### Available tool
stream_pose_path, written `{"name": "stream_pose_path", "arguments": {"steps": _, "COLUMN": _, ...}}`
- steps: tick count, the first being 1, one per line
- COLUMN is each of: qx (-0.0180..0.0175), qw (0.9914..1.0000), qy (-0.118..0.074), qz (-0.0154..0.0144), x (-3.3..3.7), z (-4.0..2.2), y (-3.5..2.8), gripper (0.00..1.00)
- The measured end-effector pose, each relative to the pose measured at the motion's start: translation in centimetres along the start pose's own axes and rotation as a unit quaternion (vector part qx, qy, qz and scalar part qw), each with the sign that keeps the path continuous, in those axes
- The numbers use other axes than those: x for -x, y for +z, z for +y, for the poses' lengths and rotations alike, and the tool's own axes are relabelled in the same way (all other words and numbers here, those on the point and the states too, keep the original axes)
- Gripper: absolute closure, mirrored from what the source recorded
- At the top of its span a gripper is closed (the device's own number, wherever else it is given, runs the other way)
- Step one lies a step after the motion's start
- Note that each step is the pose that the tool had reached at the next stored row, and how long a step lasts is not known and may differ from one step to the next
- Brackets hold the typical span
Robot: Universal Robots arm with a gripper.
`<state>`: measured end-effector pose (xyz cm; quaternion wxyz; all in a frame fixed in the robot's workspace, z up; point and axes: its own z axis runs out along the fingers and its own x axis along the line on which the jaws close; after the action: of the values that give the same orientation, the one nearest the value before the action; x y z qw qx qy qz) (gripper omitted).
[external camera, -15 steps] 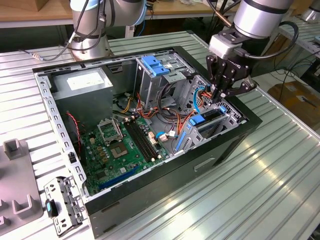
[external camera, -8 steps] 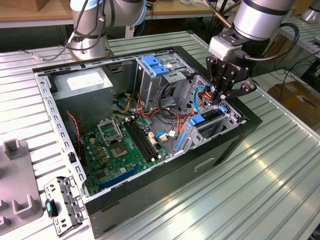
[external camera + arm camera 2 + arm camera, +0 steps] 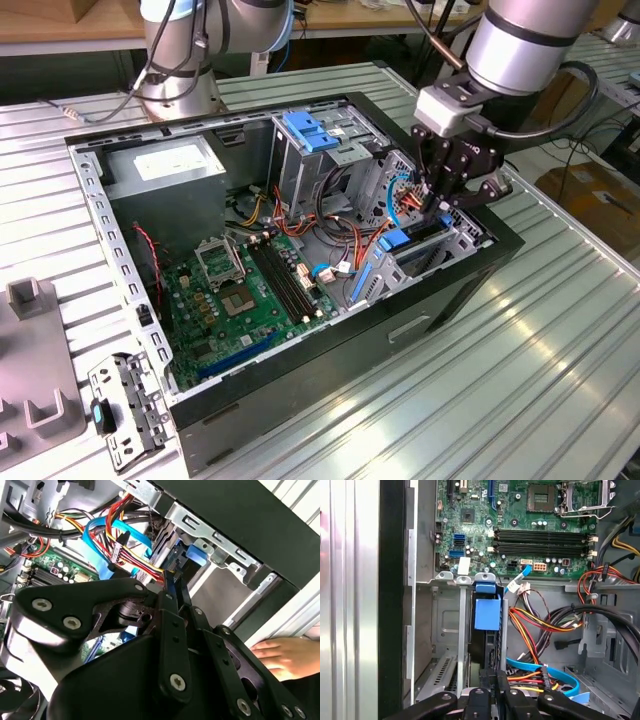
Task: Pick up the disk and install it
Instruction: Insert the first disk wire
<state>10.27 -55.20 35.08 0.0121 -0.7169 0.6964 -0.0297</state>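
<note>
The gripper is down inside the open computer case, at the drive cage by the case's front wall, and its fingers are pressed close together on the thin upper edge of the disk. In the first wrist view the fingertips meet right over the dark edge of the disk, which stands on its edge in the cage slot between two metal rails. The second wrist view shows the same pinch: the gripper closes on the narrow dark slab of the disk, just beside the red, yellow and black power wires.

How will it handle? My read: rigid, dense for its size, no give at all, so a thin-edge pinch is firm but leaves little margin if it twists. The metal faces look smooth; the blue plastic side rail is the part that offers purchase and guides it along the cage rails. It is a shock-sensitive part, so knocks against the cage are the worry, and the flat blue data cable lying just beside the slot could snag.

Out beyond the cage, the motherboard fills the case floor with its empty processor socket. A person's hand rests outside the case wall.

Writing: a white label on the power supply is visible, but its print is too small to read, and nothing on the disk itself can be read.
</note>
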Motion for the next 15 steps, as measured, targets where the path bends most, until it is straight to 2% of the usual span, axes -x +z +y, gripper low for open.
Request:
{"name": "stream_pose_path", "arguments": {"steps": 4, "qx": 0.0005, "qw": 1.0, "qy": 0.0, "qz": -0.0001, "x": 0.15, "z": -0.06, "y": 0.54, "gripper": 0.83}}
{"name": "stream_pose_path", "arguments": {"steps": 12, "qx": 0.0008, "qw": 0.99999, "qy": 0.005, "qz": 0.0001, "x": 0.28, "z": -0.06, "y": 0.79, "gripper": 0.83}}
{"name": "stream_pose_path", "arguments": {"steps": 15, "qx": 0.0015, "qw": 0.99998, "qy": 0.006, "qz": 0.0002, "x": 0.28, "z": -0.04, "y": 1.13, "gripper": 0.83}}
